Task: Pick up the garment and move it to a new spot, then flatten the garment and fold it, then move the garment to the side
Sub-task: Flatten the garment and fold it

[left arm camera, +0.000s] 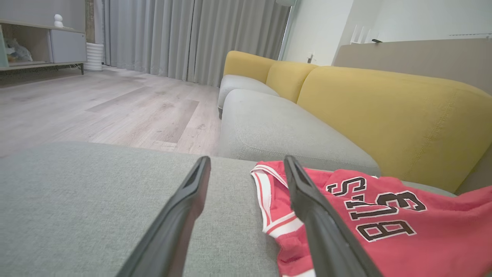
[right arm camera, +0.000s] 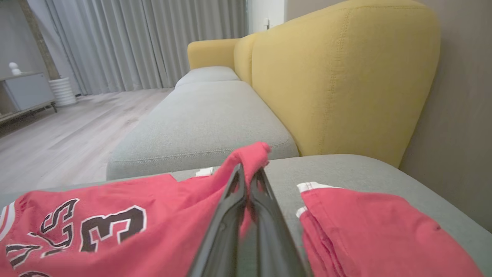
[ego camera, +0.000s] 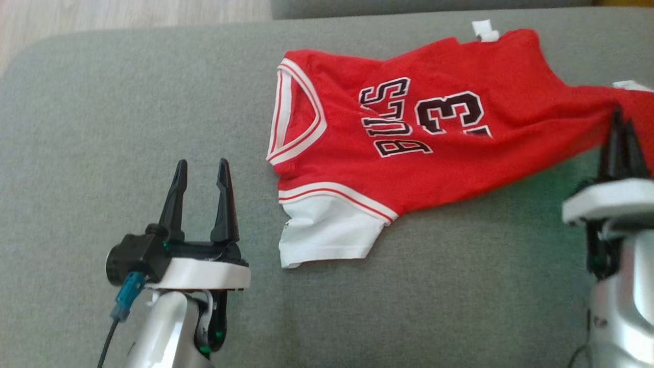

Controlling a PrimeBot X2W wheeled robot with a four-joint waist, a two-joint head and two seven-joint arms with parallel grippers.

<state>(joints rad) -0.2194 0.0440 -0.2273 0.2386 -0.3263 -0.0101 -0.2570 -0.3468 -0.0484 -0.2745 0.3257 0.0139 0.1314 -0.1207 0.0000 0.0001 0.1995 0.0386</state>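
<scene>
We gripped the red basketball jersey (ego camera: pixel 409 168) with our right tool (ego camera: pixel 621 120); our left tool (ego camera: pixel 202 163) stood wide near it.

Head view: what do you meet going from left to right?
The left gripper, open over the grey cushion → the red jersey → the right gripper, shut on the jersey's edge.

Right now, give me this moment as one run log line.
stage: picking up | right fingers: shut on jersey fold | left fingers: open, clear of jersey | jersey: lying on grey cushion
</scene>
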